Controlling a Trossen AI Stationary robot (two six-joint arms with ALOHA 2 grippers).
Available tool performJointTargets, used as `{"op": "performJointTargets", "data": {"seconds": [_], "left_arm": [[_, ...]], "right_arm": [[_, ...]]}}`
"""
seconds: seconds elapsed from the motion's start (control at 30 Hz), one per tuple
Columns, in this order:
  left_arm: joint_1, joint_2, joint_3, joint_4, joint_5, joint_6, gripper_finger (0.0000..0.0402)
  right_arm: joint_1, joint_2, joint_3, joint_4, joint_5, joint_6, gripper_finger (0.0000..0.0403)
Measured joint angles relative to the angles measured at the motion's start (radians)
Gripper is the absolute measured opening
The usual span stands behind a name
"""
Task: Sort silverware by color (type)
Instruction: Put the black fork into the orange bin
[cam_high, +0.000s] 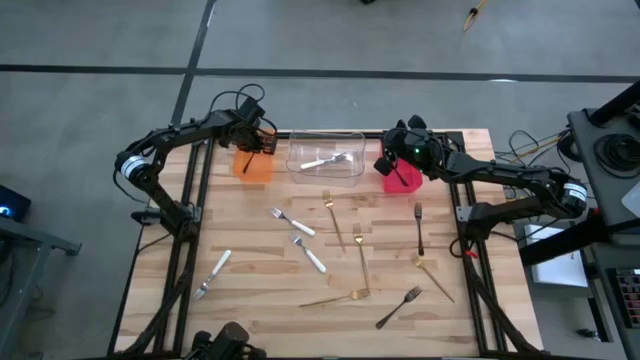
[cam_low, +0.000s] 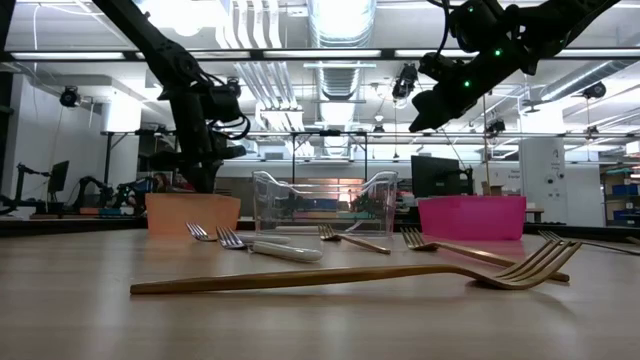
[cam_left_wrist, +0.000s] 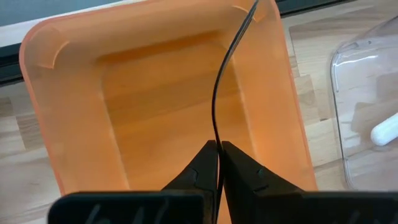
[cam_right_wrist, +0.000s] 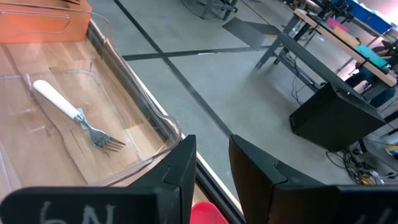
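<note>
3 bins line the table's far edge: orange bin, clear bin, red bin, with narrow gaps between. The left gripper hangs over the orange bin, the right gripper over the red. Forks scatter the middle and near-right; a white-handled utensil lies at the near left.

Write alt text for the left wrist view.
The left gripper, fingers shut, pinches a thin dark utensil that curves up over the empty orange plastic bin on the wooden table. Beside it, the clear plastic bin holds a white-handled utensil.
</note>
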Motion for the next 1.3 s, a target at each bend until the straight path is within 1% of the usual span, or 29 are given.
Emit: {"op": "performJointTargets", "data": {"seconds": [0.4, 0.67, 1.3], "left_arm": [[0.004, 0.000, 0.000, 0.003, 0.009, 0.013, 0.0001], [0.032, 0.000, 0.008, 0.014, 0.007, 0.044, 0.0001], [0.038, -0.001, -0.010, 0.026, 0.004, 0.033, 0.0001]], "right_arm": [[0.000, 0.000, 0.000, 0.000, 0.000, 0.000, 0.0089], [0.000, 0.000, 0.000, 0.000, 0.000, 0.000, 0.0089], [0.000, 0.000, 0.000, 0.000, 0.000, 0.000, 0.0089]]}}
